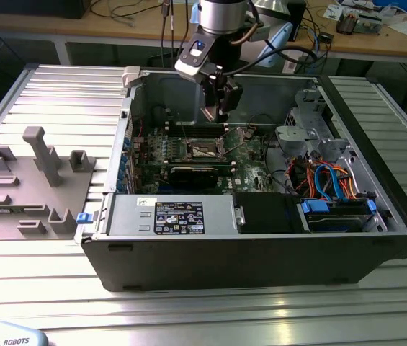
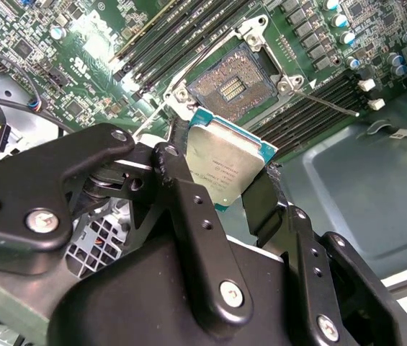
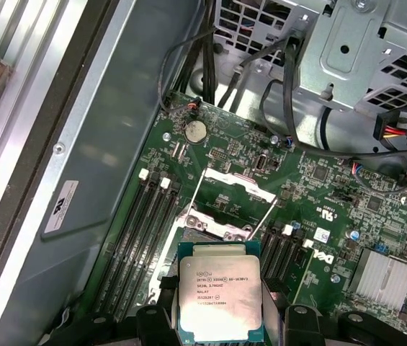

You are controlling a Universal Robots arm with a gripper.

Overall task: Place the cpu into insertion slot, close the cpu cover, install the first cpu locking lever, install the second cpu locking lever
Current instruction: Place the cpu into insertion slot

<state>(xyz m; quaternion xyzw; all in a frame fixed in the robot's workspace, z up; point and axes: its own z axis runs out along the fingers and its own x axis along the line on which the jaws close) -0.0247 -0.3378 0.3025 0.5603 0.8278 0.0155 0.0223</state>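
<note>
While my pincer (image 2: 217, 177) is clamping the cpu (image 2: 226, 158), I am hovering it above the open insertion slot (image 2: 230, 85).

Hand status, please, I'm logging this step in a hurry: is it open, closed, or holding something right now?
The hand is closed on the cpu, holding it clear of the empty insertion slot.
</note>
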